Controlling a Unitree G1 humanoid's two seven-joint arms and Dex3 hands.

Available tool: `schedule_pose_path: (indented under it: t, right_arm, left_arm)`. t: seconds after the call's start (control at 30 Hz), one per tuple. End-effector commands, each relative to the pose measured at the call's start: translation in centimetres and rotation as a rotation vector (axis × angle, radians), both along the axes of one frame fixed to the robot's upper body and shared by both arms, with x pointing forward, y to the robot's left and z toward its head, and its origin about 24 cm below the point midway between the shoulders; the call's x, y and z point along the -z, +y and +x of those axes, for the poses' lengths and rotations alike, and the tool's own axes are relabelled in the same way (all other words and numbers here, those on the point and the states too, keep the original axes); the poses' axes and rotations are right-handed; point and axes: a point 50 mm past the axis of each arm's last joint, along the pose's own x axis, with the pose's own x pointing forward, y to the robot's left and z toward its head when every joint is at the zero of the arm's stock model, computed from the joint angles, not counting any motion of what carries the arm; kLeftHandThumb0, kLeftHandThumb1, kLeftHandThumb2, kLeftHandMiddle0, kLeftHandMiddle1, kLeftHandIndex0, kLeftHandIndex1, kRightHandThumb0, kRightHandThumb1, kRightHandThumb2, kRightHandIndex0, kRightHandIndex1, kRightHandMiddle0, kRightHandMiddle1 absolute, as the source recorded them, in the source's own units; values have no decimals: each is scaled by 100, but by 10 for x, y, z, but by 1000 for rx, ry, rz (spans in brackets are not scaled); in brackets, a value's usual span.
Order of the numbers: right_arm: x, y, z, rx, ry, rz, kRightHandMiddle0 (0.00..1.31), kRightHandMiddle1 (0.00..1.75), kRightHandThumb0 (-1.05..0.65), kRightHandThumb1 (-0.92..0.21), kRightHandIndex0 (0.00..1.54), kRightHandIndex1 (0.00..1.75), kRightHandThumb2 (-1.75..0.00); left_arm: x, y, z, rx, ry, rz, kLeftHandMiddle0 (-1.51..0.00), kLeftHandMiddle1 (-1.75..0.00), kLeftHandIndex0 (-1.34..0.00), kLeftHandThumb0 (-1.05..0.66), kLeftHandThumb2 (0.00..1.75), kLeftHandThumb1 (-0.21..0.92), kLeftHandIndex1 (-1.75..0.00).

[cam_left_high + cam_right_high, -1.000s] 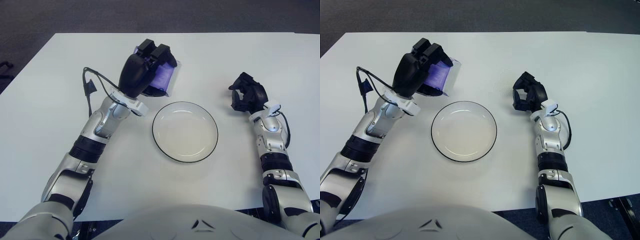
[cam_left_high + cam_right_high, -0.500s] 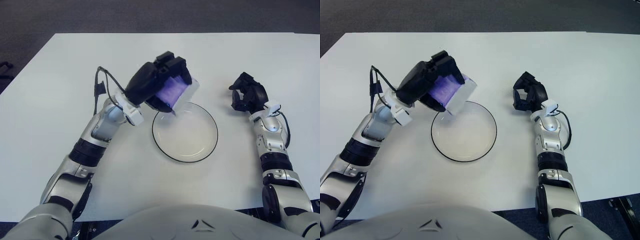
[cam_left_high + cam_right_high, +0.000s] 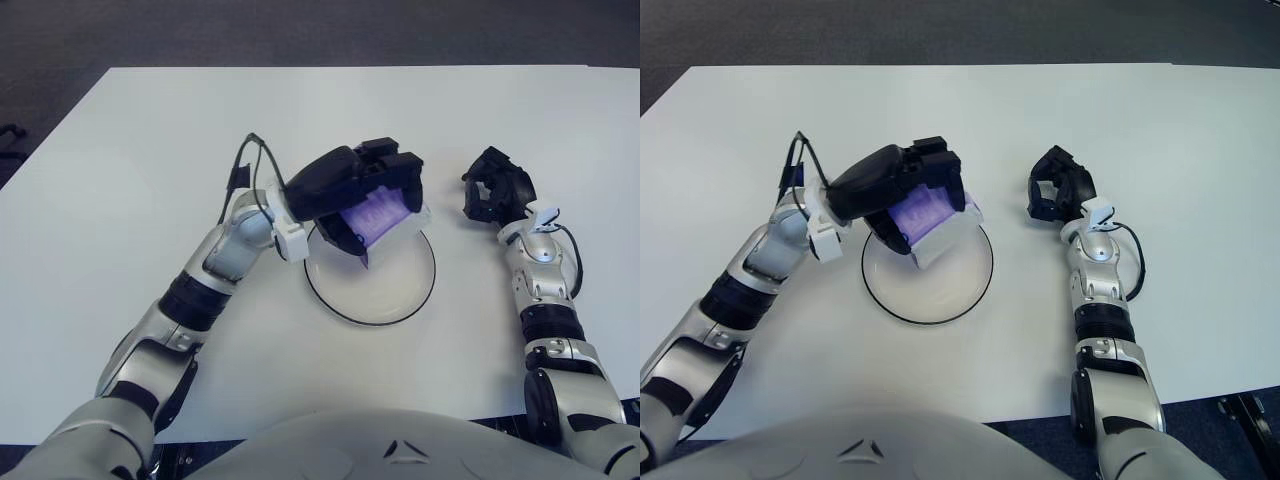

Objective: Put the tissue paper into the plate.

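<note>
My left hand [image 3: 365,195] is shut on a purple and white tissue pack [image 3: 381,217] and holds it just over the middle of the white plate [image 3: 396,295] with a dark rim. The pack is tilted, its lower corner pointing down at the plate; whether it touches the plate I cannot tell. The same shows in the right eye view, with the hand [image 3: 910,190], the pack [image 3: 931,219] and the plate [image 3: 950,290]. My right hand [image 3: 495,190] rests on the table to the right of the plate, fingers curled, holding nothing.
The white table [image 3: 120,150] ends at a dark floor at the back and sides. A black cable [image 3: 240,178] loops off my left wrist.
My left hand has carried the tissue pack right and toward me, from the table behind the plate's left rim to over the plate's middle. The right hand has stayed put.
</note>
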Motion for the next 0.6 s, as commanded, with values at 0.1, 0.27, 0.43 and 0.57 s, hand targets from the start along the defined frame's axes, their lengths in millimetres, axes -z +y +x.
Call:
schedule_pose_path:
  t: [0.1,0.27,0.43,0.57]
  right_arm:
    - [65,12,-33,4,229,71,59,175,-47,-35,123,175,-128]
    - [65,12,-33,-8,227,85,58,175,-47,-36,124,175,-126]
    - [64,13,-33,-12,224,84,57,175,-46,-37,124,175,-125]
    - [64,13,-33,-13,225,75,57,175,-46,-37,125,175,-125]
  left_arm:
    - [1,-4,-7,56,25,-26,-81,-174,-58,0,163,5,-175]
    - [4,-9,-11,98,68,-23,-88,-175,-68,0,170,-4,-166]
    - [7,-15,-14,103,-4,24,-87,-175,-79,-1,161,-2,-146]
    - [13,-11,-9,77,-57,34,-89,-175,-75,0,167,-5,-155]
